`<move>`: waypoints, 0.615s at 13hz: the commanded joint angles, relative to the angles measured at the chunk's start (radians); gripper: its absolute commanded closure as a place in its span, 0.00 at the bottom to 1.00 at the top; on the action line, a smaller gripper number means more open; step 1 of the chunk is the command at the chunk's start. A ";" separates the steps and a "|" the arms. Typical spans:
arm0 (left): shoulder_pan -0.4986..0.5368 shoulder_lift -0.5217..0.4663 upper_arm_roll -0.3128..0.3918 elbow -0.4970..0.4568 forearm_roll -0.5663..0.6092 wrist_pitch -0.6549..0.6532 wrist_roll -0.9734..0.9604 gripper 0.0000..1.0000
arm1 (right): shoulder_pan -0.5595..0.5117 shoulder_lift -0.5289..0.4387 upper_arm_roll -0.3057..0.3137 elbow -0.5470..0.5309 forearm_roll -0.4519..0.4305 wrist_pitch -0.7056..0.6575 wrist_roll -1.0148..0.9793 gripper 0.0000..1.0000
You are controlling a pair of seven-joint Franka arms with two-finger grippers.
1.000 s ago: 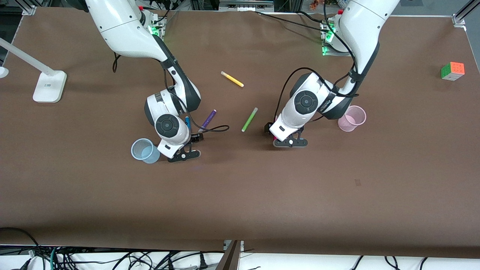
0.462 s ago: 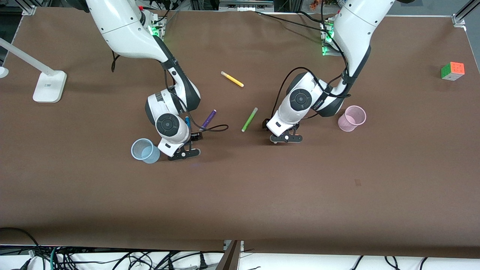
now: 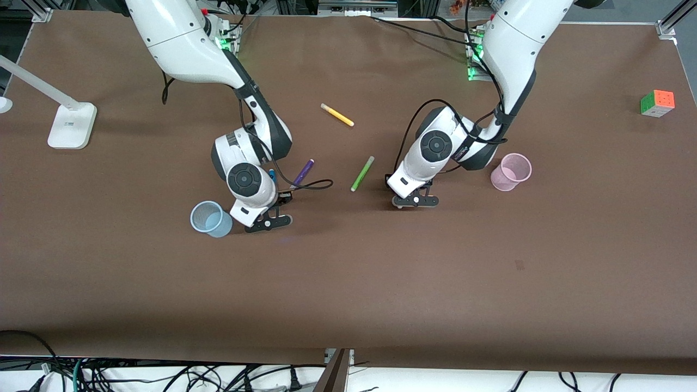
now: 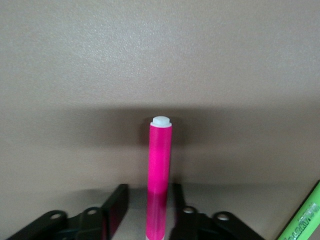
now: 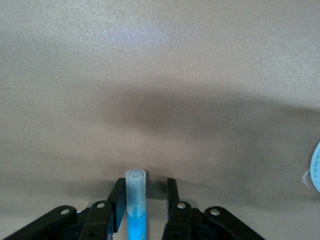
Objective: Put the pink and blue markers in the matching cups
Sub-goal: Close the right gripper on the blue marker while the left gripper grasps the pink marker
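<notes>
The pink marker [image 4: 160, 170] lies on the table between the fingers of my left gripper [image 4: 148, 191], with a gap on each side; the jaws are open. In the front view the left gripper [image 3: 414, 200] is low over the table and its arm hides that marker. The blue marker [image 5: 136, 220] with its pale cap lies between the fingers of my right gripper [image 5: 145, 182], against one finger and apart from the other. In the front view a bit of the blue marker [image 3: 271, 175] shows by the right gripper [image 3: 267, 222]. The blue cup [image 3: 210, 219] stands beside the right gripper. The pink cup [image 3: 511, 172] stands beside the left arm.
A purple marker [image 3: 303, 173], a lime-green marker [image 3: 362, 173] and a yellow marker [image 3: 337, 115] lie between the arms. The green one also shows in the left wrist view [image 4: 300, 220]. A colour cube [image 3: 657, 103] and a white lamp base [image 3: 72, 125] sit at the table's ends.
My left gripper has shifted a little toward the robots' bases and the green marker, and the pink marker no longer shows in the front view. The right arm has barely moved.
</notes>
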 commanded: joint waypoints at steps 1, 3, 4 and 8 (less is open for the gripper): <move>-0.015 0.008 0.008 0.003 0.021 0.022 -0.044 0.89 | 0.018 -0.016 -0.008 -0.027 0.011 0.015 0.008 0.91; -0.014 0.004 0.009 0.008 0.021 0.022 -0.043 1.00 | 0.022 -0.018 -0.008 -0.019 0.011 0.017 0.008 0.97; -0.009 -0.016 0.011 0.008 0.021 0.011 -0.040 1.00 | 0.020 -0.024 -0.008 -0.009 0.010 0.017 0.002 0.97; 0.020 -0.153 0.021 0.064 0.022 -0.229 -0.034 1.00 | 0.012 -0.086 -0.017 0.062 0.007 0.003 -0.081 0.97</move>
